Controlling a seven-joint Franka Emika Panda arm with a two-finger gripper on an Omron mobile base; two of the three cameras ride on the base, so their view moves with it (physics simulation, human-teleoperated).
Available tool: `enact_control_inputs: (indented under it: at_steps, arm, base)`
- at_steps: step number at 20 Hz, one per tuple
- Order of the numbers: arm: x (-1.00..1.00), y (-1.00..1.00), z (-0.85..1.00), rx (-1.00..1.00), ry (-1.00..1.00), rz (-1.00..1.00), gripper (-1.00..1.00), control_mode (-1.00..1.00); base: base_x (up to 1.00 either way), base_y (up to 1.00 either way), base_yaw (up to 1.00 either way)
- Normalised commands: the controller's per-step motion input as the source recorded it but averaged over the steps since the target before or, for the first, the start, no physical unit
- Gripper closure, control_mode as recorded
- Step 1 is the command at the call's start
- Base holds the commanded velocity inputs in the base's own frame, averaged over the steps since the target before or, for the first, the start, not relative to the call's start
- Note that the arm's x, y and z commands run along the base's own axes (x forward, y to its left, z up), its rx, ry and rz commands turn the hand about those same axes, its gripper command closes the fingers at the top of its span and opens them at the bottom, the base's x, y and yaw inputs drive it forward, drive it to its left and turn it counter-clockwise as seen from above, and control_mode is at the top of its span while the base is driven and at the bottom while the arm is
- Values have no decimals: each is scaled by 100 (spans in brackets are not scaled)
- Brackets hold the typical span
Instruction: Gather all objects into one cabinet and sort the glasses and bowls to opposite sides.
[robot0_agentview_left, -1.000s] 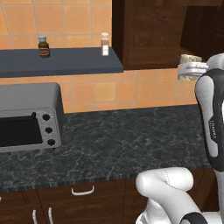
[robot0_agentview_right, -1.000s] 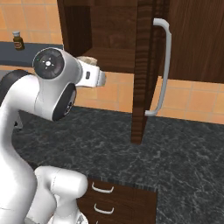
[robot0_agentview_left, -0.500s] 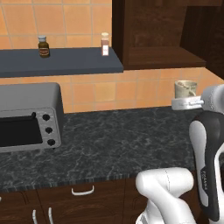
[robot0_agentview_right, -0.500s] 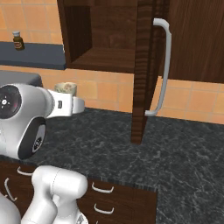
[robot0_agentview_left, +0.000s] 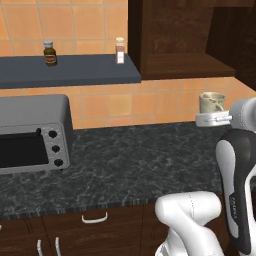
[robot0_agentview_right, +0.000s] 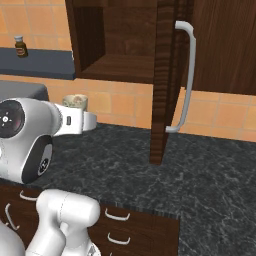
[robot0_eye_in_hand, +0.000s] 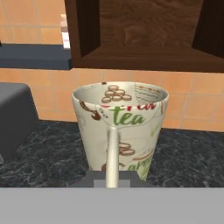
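Note:
A cream mug (robot0_eye_in_hand: 120, 127) printed with "tea" and brown shapes stands upright in my gripper (robot0_eye_in_hand: 112, 178), its handle turned toward the camera. My gripper is shut on this mug. In the left base view the mug (robot0_agentview_left: 212, 102) hangs above the dark counter at the right, just below the open cabinet (robot0_agentview_left: 175, 67), with my gripper (robot0_agentview_left: 212, 117) under it. From the right base view the mug (robot0_agentview_right: 75, 101) is left of the cabinet's swung-out door, which carries a curved grey handle (robot0_agentview_right: 186, 75). The cabinet shelf (robot0_eye_in_hand: 144, 57) is bare wood above and behind the mug.
A grey toaster oven (robot0_agentview_left: 31, 135) sits at the counter's left end. A dark wall shelf (robot0_agentview_left: 70, 70) holds a brown jar (robot0_agentview_left: 49, 53) and a pale jar (robot0_agentview_left: 120, 50). The open door (robot0_agentview_right: 164, 90) juts out over the speckled counter (robot0_agentview_right: 200, 165). Drawers (robot0_agentview_right: 120, 215) run below.
The mug came down from cabinet-shelf height to just above the counter as the arm folded lower. Over the last half second it has stayed still.

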Motion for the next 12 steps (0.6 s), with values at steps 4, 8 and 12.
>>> enact_control_inputs:
  at_steps: [4, 8, 12]
  arm:
    - [0, 0, 0, 0, 0, 0, 100, 100]
    - [0, 0, 0, 0, 0, 0, 100, 100]
    - [0, 0, 0, 0, 0, 0, 100, 100]
  base:
    - [-46, 2, -2]
    - [-72, 16, -2]
    - [-100, 30, 1]
